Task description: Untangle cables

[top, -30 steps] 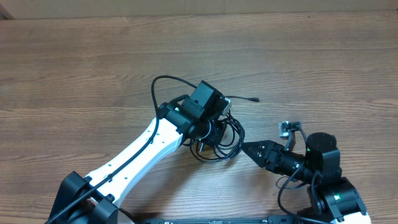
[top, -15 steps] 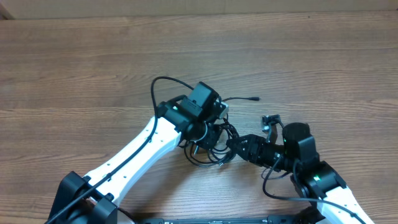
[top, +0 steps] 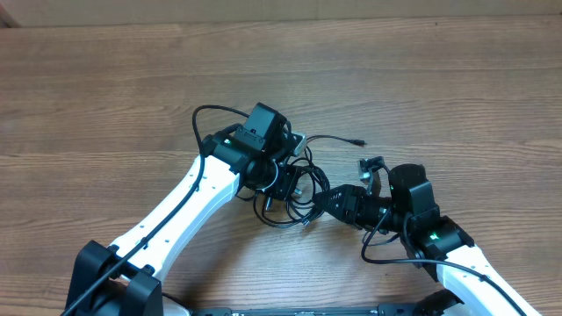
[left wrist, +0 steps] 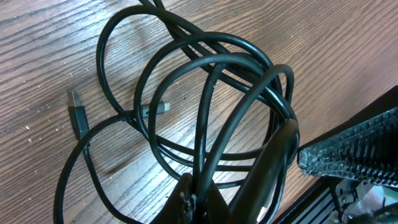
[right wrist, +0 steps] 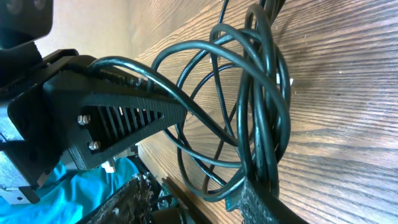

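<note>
Cables (top: 294, 191) are hanging in one tangled black bunch near mid-counter (top: 132, 88), above bare wood grain. Both arms are meeting over it: L arm (top: 184, 211) is reaching in from lower left, R arm (top: 457, 259) from lower right.

L pincer (top: 283, 182) is sitting on the bunch's left side, closed tight & pinching several strands. In L wrist view the loops are all converging into its tip at the frame's bottom edge (left wrist: 193, 200). From there they are fanning up & out over the wood, overlapping & crossing at several pts.

R pincer (top: 325, 200) is nosing into the bunch's right side, pointing at L pincer, the two very close. In R wrist view its fingers are standing partway apart, not clamped. The thick part of the bunch is draping down onto the right-hand finger (right wrist: 261, 202), & a few thinner loops are hanging across the gap. Can't tell whether the other finger (right wrist: 134, 198) is touching any strand.

Loose ends:
- One strand is running out to the bunch's upper right, ending in a small plug (top: 359, 141), lying flat & apart from both pincers.
- L wrist view: a flat plug (left wrist: 76, 116) is lying left of the loops.
- A pale-tipped plug (left wrist: 160, 107) is lying inside one loop.
</note>
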Motion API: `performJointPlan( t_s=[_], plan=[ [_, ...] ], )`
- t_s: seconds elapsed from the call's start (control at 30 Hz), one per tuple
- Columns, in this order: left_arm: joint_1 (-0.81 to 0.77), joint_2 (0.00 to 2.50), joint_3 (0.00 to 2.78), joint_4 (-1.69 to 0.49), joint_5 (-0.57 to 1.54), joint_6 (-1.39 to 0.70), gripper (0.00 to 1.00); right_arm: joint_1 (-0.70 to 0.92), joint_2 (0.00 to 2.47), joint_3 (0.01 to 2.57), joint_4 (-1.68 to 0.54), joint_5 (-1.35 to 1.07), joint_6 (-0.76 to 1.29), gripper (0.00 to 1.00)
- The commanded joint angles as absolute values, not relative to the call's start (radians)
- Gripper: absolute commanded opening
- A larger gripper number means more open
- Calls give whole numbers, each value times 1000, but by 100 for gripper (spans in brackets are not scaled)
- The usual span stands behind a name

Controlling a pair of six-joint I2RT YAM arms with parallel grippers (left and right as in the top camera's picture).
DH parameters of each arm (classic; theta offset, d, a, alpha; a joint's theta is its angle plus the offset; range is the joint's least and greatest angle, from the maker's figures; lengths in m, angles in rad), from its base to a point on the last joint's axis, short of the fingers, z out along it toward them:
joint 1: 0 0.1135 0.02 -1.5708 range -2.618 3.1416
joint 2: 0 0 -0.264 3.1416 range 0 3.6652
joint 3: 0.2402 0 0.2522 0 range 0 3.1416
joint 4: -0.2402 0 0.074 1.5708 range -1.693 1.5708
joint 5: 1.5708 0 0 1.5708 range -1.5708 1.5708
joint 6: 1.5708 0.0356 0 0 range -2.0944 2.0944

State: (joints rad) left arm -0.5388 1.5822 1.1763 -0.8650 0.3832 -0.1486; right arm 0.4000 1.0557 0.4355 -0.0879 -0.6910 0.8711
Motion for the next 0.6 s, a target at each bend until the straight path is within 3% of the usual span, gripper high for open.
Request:
performJointPlan(
  t_s=[0.0,0.57],
  plan=[
    [-539,1565,1192,-857,419,-127,4,405,1055,432,-79,-710,873,47],
    [-539,1565,1192,-834,406,-179,4,405,1055,432,-85,-771,890,47]
  ],
)
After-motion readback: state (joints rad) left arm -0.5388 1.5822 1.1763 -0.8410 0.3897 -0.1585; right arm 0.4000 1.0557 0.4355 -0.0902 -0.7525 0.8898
